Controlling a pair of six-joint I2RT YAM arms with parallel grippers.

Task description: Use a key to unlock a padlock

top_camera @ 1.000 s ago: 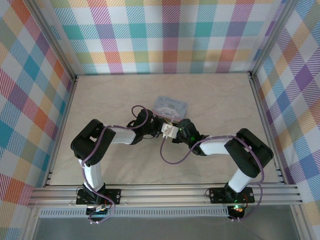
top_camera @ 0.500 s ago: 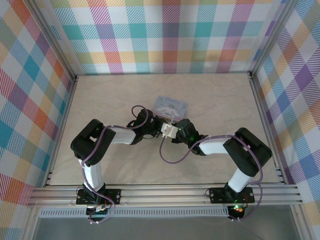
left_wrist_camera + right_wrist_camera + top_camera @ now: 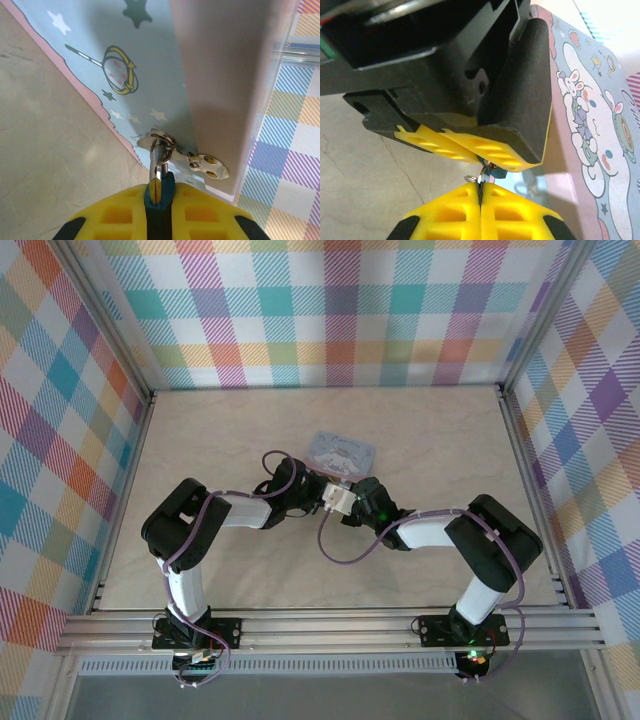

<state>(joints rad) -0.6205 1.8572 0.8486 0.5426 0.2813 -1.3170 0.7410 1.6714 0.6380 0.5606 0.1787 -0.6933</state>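
The tiny blue padlock (image 3: 166, 186) is pinched in my left gripper (image 3: 157, 189), which is shut on its body. Its silver shackle (image 3: 156, 157) rises into the metal clasp (image 3: 207, 165) at the edge of the pale blue cartoon box (image 3: 145, 60). In the right wrist view my right gripper (image 3: 480, 186) is shut on a small silver key (image 3: 483, 176) with a ring, whose tip meets the padlock (image 3: 497, 173) under the left gripper's yellow fingers (image 3: 485, 150). From above, both grippers (image 3: 322, 492) (image 3: 347, 506) meet just in front of the box (image 3: 340, 453).
The box (image 3: 592, 125) lies on the beige tabletop (image 3: 250, 430), right behind both grippers. Plaid walls (image 3: 330, 310) and metal rails (image 3: 330, 630) enclose the table. A purple cable (image 3: 335, 555) loops under the right arm.
Both grippers and the box's near edge have stayed in place; the holds are unchanged.
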